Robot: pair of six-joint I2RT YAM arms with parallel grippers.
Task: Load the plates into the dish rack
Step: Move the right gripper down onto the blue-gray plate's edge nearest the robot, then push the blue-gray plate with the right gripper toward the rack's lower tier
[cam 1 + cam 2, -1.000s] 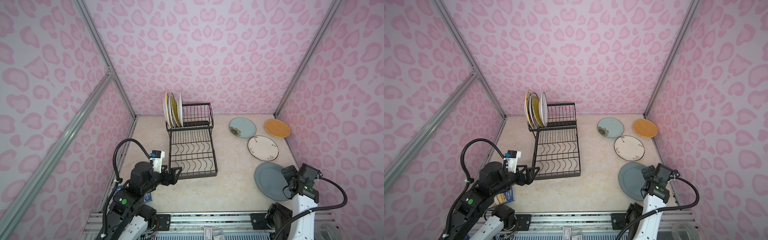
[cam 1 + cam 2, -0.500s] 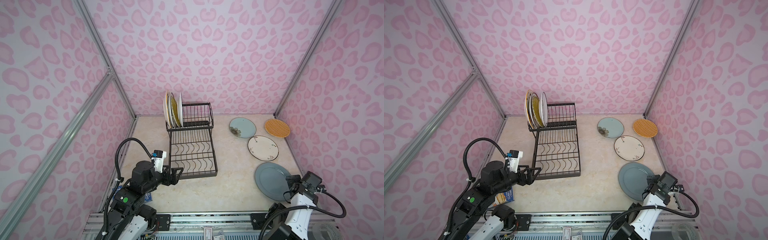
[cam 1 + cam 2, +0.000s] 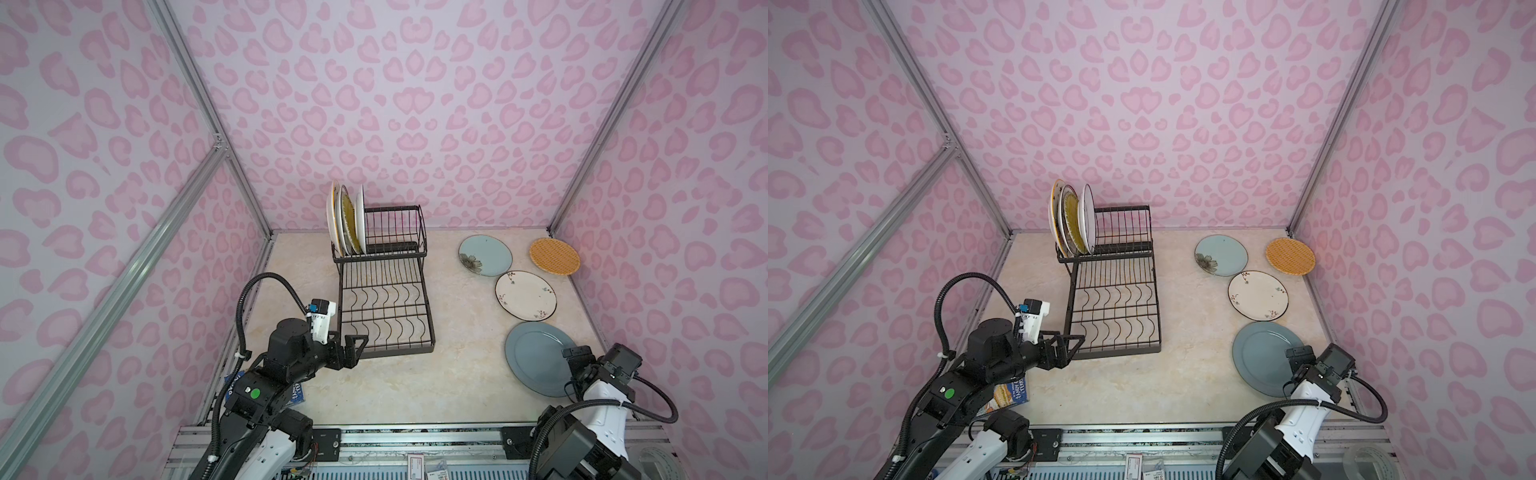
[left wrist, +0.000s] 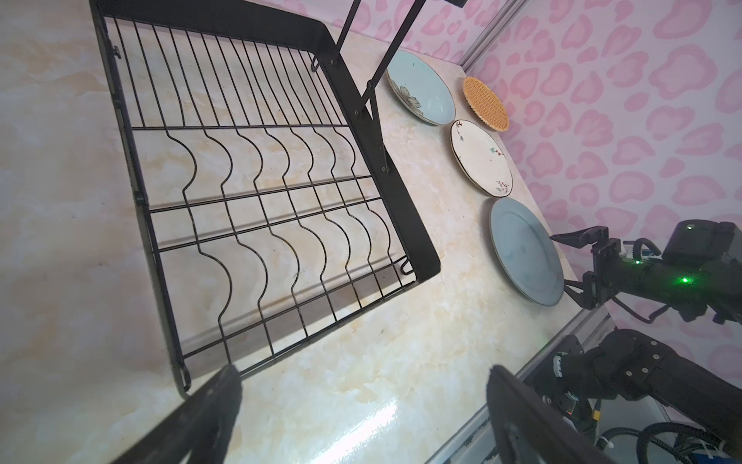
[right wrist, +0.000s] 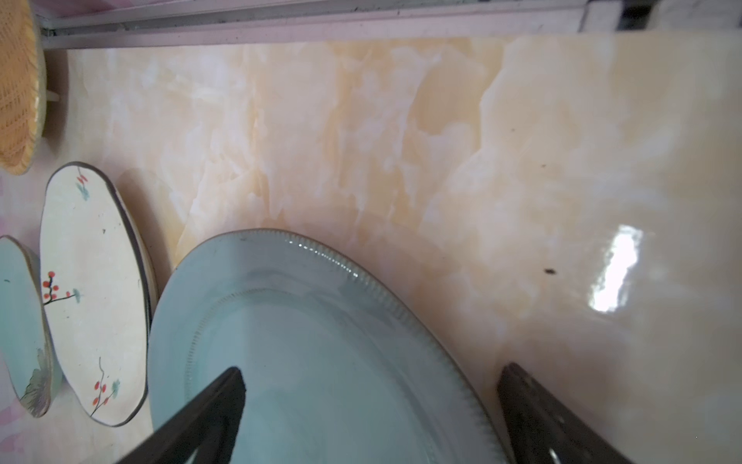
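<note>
Dish rack (image 3: 399, 354): left of centre; four plates (image 3: 347, 224) stand upright in its raised far tier.
Grey-blue plate (image 3: 536, 357): flat on the table (image 3: 374, 395), near right, nudged slightly left and back.
Right gripper (image 5: 373, 371): lowered to that plate; jaws spread wide across its near-right rim, holding nothing.
Left gripper (image 3: 355, 349): spread, empty, barely shifted beside the rack's near-left corner.
Meaning: a fifth pickup looks imminent; four plates remain loose.
</note>
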